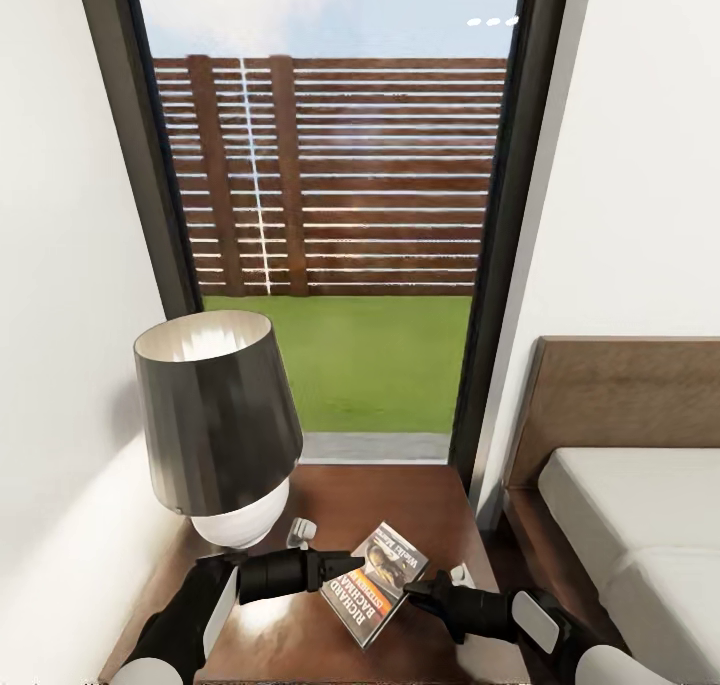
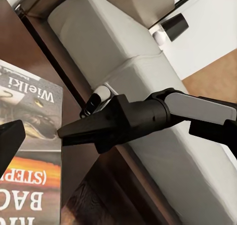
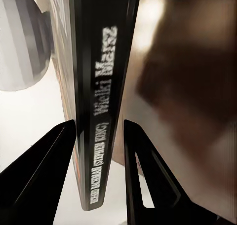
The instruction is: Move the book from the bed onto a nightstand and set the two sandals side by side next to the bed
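The book [image 1: 378, 580], a thin paperback lettered "RICHARD", hangs tilted just above the dark nightstand [image 1: 400, 495]. My right gripper [image 1: 412, 590] is shut on its right edge. In the right wrist view the spine [image 3: 98, 101] runs between the two black fingers [image 3: 44, 170]. My left gripper [image 1: 340, 563] points at the book's left side from close by and stands open, with one finger [image 2: 10, 141] beside the cover [image 2: 34, 151]. The bed [image 1: 630, 525] lies to the right of the nightstand. The two sandals are out of view.
A lamp [image 1: 215, 415] with a dark shade and white base takes up the nightstand's left half. Behind it is a tall black-framed window [image 1: 330, 215] onto grass and a slatted fence. White walls close in on the left and right.
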`<state>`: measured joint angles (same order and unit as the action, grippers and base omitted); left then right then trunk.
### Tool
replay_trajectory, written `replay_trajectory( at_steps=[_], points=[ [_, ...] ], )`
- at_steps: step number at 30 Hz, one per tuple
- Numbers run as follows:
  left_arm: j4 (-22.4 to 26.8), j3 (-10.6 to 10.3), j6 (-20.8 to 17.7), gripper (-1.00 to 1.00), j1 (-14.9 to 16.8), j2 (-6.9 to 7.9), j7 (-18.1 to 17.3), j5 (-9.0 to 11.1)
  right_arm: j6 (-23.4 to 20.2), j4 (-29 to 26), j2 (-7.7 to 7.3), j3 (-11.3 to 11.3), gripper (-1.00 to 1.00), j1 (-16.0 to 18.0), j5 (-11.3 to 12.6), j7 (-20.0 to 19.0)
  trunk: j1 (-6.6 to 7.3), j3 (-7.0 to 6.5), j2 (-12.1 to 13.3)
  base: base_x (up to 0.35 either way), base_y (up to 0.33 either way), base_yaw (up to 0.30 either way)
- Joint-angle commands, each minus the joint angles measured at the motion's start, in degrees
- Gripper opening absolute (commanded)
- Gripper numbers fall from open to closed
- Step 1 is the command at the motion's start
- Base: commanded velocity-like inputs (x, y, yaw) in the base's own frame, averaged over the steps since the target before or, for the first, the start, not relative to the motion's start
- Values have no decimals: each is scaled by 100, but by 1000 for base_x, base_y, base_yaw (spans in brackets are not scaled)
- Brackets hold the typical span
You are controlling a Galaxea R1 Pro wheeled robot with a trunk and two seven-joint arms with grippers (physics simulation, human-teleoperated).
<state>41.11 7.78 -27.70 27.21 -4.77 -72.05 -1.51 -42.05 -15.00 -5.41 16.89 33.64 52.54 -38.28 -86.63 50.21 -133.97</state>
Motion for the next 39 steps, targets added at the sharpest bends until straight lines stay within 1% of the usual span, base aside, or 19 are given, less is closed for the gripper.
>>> replay_trajectory(
  at_steps=[1, 16, 20, 35, 36, 39],
  points=[
    [2, 26, -60, 100, 3, -7, -28, -16, -23, -3, -4, 17, -100, 3, 28, -13, 1, 6, -4, 0, 0, 0],
    [2, 23, -60, 100, 3, -7, -28, -16, -23, -3, -4, 16, -100, 2, 28, -10, 1, 6, -4, 0, 0, 0],
    [2, 22, -60, 100, 3, -7, -28, -16, -23, -3, -4, 16, -100, 2, 28, -12, -87, 78, -164, 0, 0, 0],
    [2, 24, -60, 100, 3, -7, -28, -16, -23, -3, -5, 16, -100, 3, 28, -13, -87, 78, -164, 0, 0, 0],
    [2, 26, -60, 100, 3, -7, -28, -16, -23, -3, -9, 16, 100, 2, 28, -11, -87, 78, -164, 0, 0, 0],
    [2, 23, -60, 100, 3, -7, -28, -16, -23, -3, -12, 16, 100, 2, 28, -13, -87, 78, -164, 0, 0, 0]
  ],
)
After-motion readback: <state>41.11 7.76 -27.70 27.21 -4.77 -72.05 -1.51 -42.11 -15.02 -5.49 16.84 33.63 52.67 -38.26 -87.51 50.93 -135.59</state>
